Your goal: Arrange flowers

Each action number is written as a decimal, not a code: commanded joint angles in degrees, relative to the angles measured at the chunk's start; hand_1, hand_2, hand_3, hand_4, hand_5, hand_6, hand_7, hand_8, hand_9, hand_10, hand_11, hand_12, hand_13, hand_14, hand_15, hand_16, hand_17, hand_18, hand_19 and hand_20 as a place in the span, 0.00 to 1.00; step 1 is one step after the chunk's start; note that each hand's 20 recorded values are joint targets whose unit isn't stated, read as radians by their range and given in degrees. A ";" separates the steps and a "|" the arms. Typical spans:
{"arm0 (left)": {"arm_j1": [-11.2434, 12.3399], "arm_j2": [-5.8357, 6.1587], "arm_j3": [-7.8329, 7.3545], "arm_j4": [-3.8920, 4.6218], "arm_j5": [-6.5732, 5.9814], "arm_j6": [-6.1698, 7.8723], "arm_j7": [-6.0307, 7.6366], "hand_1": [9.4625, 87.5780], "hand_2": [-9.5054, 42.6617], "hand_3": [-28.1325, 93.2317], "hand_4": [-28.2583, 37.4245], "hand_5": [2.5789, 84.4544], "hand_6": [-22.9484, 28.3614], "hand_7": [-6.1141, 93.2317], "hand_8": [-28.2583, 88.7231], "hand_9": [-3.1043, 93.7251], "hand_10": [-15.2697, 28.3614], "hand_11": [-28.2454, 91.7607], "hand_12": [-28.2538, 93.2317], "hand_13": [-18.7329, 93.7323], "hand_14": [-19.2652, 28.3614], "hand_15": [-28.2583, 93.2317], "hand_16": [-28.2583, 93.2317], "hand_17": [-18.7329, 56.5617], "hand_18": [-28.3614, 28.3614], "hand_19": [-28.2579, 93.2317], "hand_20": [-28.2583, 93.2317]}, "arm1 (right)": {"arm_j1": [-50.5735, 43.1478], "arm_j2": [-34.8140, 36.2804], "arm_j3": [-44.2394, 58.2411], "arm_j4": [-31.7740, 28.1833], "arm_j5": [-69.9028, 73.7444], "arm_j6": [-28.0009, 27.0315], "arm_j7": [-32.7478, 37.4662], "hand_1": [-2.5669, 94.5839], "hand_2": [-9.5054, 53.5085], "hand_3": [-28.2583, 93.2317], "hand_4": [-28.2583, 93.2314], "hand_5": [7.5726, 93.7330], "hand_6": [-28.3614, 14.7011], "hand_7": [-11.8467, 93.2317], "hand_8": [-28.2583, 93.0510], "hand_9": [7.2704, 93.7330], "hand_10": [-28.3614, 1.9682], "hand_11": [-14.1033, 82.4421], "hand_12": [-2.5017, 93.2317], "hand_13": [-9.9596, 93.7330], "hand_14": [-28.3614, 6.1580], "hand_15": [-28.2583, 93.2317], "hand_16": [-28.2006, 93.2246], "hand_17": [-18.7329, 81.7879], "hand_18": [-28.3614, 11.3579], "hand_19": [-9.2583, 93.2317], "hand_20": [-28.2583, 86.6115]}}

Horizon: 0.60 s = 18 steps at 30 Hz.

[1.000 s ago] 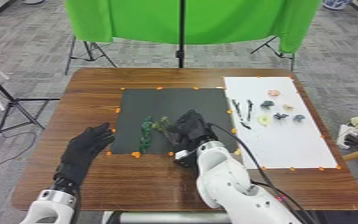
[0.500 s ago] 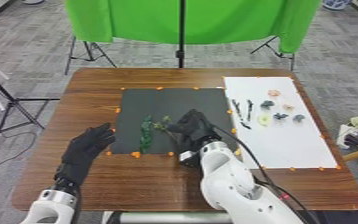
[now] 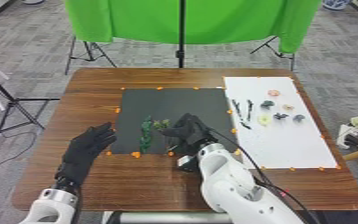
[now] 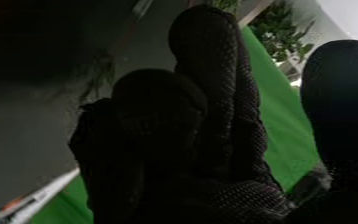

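- Black fabric is covering your right hand (image 3: 190,131), which is hovering over the right part of the dark board (image 3: 135,100), in its near half.
- That hand is staying unclenched in pose: its fingers are curled and lying close together, and the thumb is standing apart from them. You cannot tell whether it is touching a stem.
- Past the gap between thumb and fingers, the right wrist view is giving you green leaves (image 4: 278,30).
- Your left hand (image 3: 88,142) is hovering just beside the board's left edge, near its closer corner, with relaxed, unfolded fingers.
- On the board, left of your right hand, a leafy dark-green stem (image 3: 146,131) is running lengthwise from the middle toward the near edge.
- Between that stem and your right hand, a yellow-green sprig (image 3: 161,124) is lying on the board, close to the glove.
- Right of the board, a white sheet (image 3: 291,150) is bearing the other pieces: dark twigs (image 3: 249,108) are lying nearest the board, and farther from it you are seeing a pink bloom (image 3: 273,93), a beige bloom (image 3: 288,107), a pale yellow-green bloom (image 3: 264,119) and three blue-grey blooms (image 3: 280,116).
- Beyond the board, a green cloth (image 3: 229,22) is hanging.
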 commanded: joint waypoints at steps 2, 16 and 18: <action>1.16 -0.27 0.16 0.16 -0.12 -0.03 -0.23 0.17 0.30 0.76 0.00 0.49 0.61 0.11 0.20 0.43 0.67 0.37 0.32 0.41 0.80 0.46 0.21 0.24 0.76 0.40 0.39 | 0.59 2.46 0.51 0.23 -5.76 -1.36 -2.26 0.33 0.07 0.78 0.10 0.81 0.67 0.27 0.15 0.96 0.50 0.48 0.29 0.99 0.68 0.67 0.51 0.84 0.40 1.00 0.69; 2.00 -0.63 -0.07 -0.12 -0.24 0.53 -0.17 0.17 0.30 0.76 0.00 0.49 0.61 0.11 0.20 0.43 0.67 0.37 0.32 0.41 0.80 0.46 0.21 0.24 0.76 0.39 0.39 | -4.92 7.50 7.01 -9.85 -5.60 -9.76 -0.14 0.29 0.17 0.76 0.10 0.81 0.66 0.27 0.15 0.97 0.49 0.50 0.29 0.99 0.67 0.68 0.51 0.84 0.38 1.00 0.70; 2.20 -0.79 -0.15 -0.25 -0.22 0.65 -0.08 0.17 0.30 0.76 0.00 0.49 0.61 0.11 0.20 0.43 0.67 0.37 0.32 0.41 0.80 0.46 0.21 0.24 0.76 0.40 0.39 | -5.84 8.05 7.71 -11.23 -4.85 -11.95 0.01 0.29 0.20 0.76 0.10 0.82 0.66 0.26 0.15 0.97 0.49 0.50 0.29 0.99 0.67 0.69 0.51 0.85 0.38 1.00 0.71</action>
